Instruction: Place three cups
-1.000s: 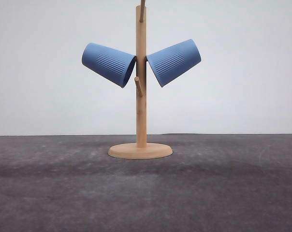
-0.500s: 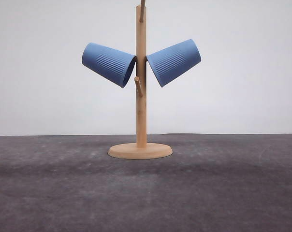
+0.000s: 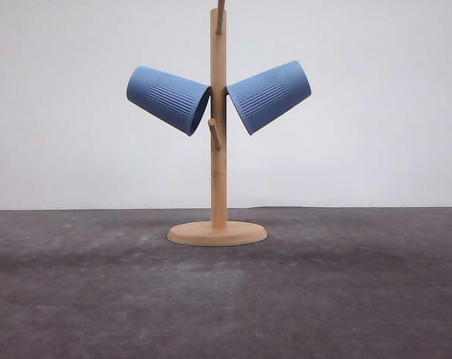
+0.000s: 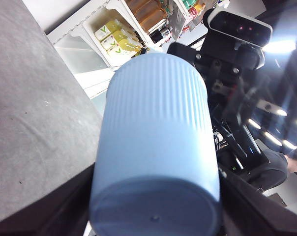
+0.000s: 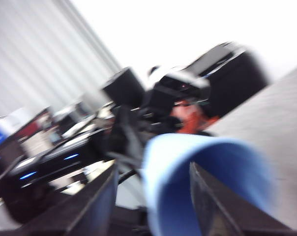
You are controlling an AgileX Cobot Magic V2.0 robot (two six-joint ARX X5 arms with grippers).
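On the tabletop in the front view, I log a wooden stand upright on its round base, set toward the far edge against a plain pale wall. Two blue cups hang on it, mouths toward the post and flat bottoms pointing outward and upward. The left hung cup sits on the left side of the post and the right hung cup on the right, at the same height. Both are tilted, and their rims lie just beside the post. One bare peg juts forward just below them, and another bare peg shows at the top of the post.

From the left wrist view, I record the left end effector closed onto a third ribbed cup. Its dark fingers flank the cup near its flat bottom, which faces the camera, while the mouth points away. The grey tabletop runs along one side, and a shelf of bottles shows beyond it.

From the right wrist view, the picture is heavily blurred. I see a blue cup mouth at the right end effector. One finger lies outside the cup wall, and the other appears in front of or inside the mouth. I cannot tell whether the fingers actually press on the wall, nor how wide they stand.
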